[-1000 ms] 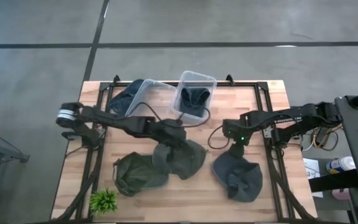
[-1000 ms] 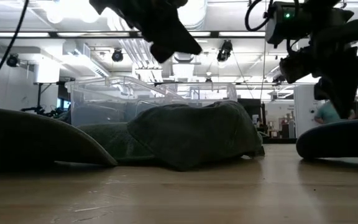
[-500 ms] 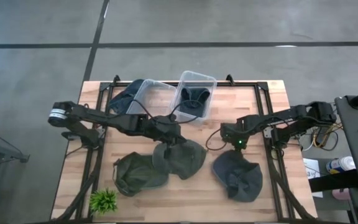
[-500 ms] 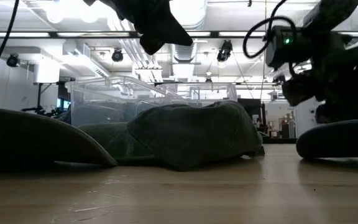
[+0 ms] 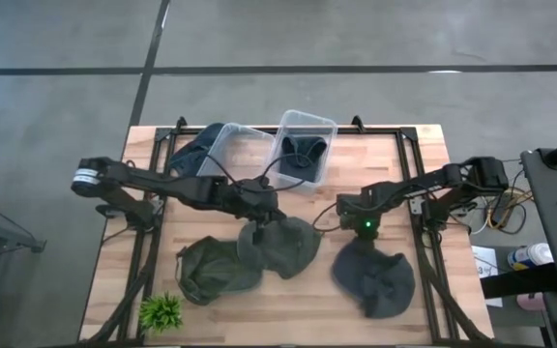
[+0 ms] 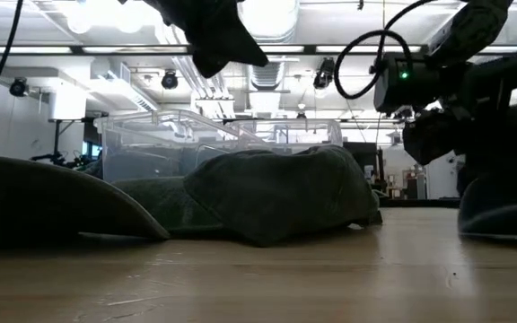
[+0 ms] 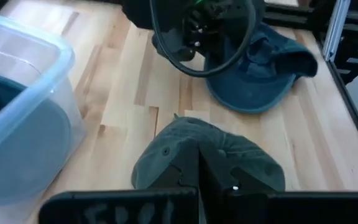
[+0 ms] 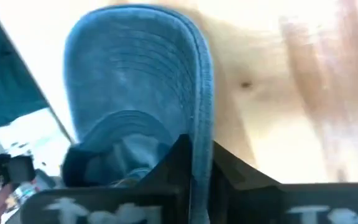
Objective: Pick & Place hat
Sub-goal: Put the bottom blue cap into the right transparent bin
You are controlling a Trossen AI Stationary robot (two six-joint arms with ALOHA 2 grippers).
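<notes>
An olive-green hat (image 7: 191,146) lies on the table with my left gripper (image 5: 258,218) shut above it, over the table's middle. Beside it a second green hat (image 6: 276,193) lies on the wood, nearer the left. A grey-blue hat (image 5: 377,278) lies at the right near side, and my right gripper (image 5: 366,235) is shut on its far edge. In the low view my left gripper shows at the top (image 6: 209,31). My left gripper holds nothing between its two shut fingers, coming from above. The hat lies below the fingers, on the table. My right gripper pinches the grey-blue hat's stitched brim at its edge (image 8: 202,134) between its two fingers (image 8: 182,163). It comes down at a slant from the table's far side. The rest of the hat (image 6: 505,215) lies on the table.
Two clear plastic bins stand at the far edge, the left one (image 5: 222,145) tipped beside a dark hat and the right one (image 5: 303,126) holding a dark hat. A small green plant (image 5: 161,311) stands at the near left corner. Black rails run along both sides.
My left gripper has risen a little above the olive-green hat, which still lies on the table. My right gripper has come down onto the grey-blue hat's far edge, and that hat has slid slightly toward the table's right edge.
</notes>
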